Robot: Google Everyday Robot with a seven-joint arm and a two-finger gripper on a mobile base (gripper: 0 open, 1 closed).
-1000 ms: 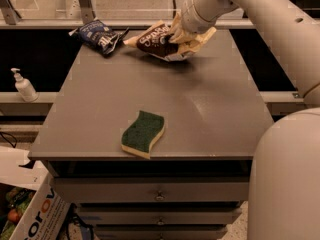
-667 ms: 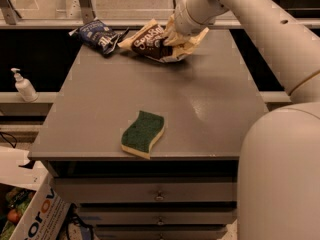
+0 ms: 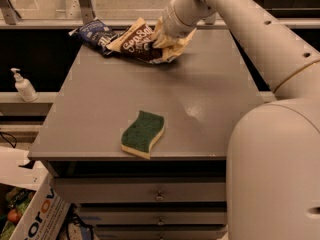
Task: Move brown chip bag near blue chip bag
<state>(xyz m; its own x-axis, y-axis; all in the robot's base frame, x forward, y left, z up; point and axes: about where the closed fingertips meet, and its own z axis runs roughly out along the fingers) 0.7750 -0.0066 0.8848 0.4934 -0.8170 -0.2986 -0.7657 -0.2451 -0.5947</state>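
The brown chip bag [image 3: 141, 43], tan-yellow with a dark brown panel and white script, is at the far end of the grey table [image 3: 200, 99]. Its left tip touches or overlaps the blue chip bag [image 3: 95, 33], a small navy bag lying at the far left corner. My gripper [image 3: 164, 38] is at the brown bag's right end, behind the white wrist, and appears shut on the bag's crumpled top.
A green-and-yellow sponge [image 3: 143, 133] lies near the table's front edge. A white pump bottle [image 3: 23, 86] stands on a ledge to the left. A cardboard box [image 3: 30, 216] sits on the floor at lower left. My white arm and base fill the right side.
The gripper has carried the brown chip bag leftward along the far edge, so its tip now meets the blue chip bag. The sponge and blue bag have not moved.
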